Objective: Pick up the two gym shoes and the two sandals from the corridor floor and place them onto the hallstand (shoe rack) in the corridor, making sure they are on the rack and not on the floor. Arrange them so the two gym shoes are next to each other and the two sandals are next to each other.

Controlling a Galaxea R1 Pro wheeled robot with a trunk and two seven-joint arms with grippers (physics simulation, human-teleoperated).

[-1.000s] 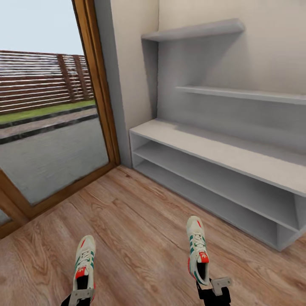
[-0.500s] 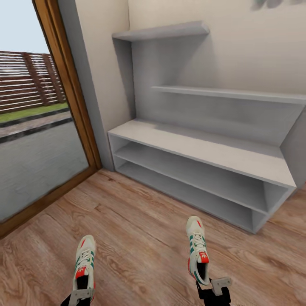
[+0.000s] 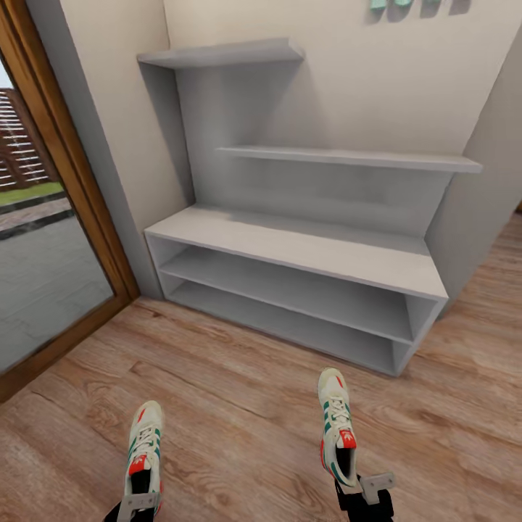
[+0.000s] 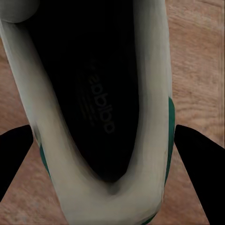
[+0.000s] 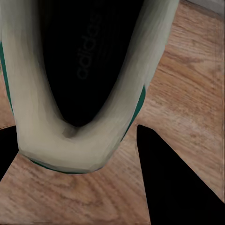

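Observation:
Two white gym shoes with green stripes and red-orange patches hang above the corridor floor (image 3: 239, 406), toes pointing toward the hallstand (image 3: 304, 250). My left gripper (image 3: 137, 504) is shut on the heel of the left gym shoe (image 3: 143, 441), whose dark inside shows in the left wrist view (image 4: 101, 108) between black fingers (image 4: 199, 161). My right gripper (image 3: 361, 491) is shut on the heel of the right gym shoe (image 3: 337, 424), also seen close up (image 5: 79, 70) beside a finger (image 5: 173, 180). The hallstand stands ahead with bare bench and shelves. The sandals are out of view.
A wood-framed glass door (image 3: 69, 196) runs along the left, beside the hallstand's left end. A wall corner (image 3: 493, 181) juts out at the hallstand's right end. Teal shapes (image 3: 395, 3) hang on the wall above. Open floor lies between me and the rack.
The head view has swung to the right, so the hallstand and door sit further left in the picture. Both shoes stay in the same place in the grippers.

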